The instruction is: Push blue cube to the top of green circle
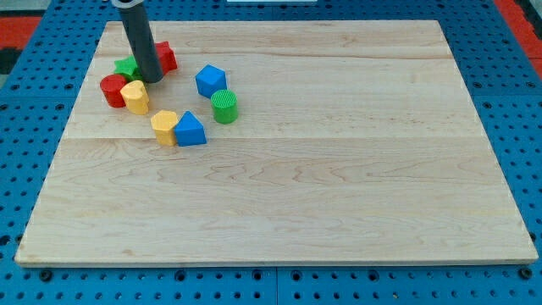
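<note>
The blue cube (210,81) sits on the wooden board (339,169) in the upper left part, just up and left of the green circle (224,107), almost touching it. My tip (152,79) is to the left of the blue cube, a short gap away, among a cluster of blocks. It stands next to a green block (127,67) and a red block (166,56), which the rod partly hides.
A red cylinder (112,90) and a yellow block (135,97) lie just left and below my tip. A yellow block (164,127) and a blue triangular block (190,130) touch each other, below the blue cube. Blue pegboard surrounds the board.
</note>
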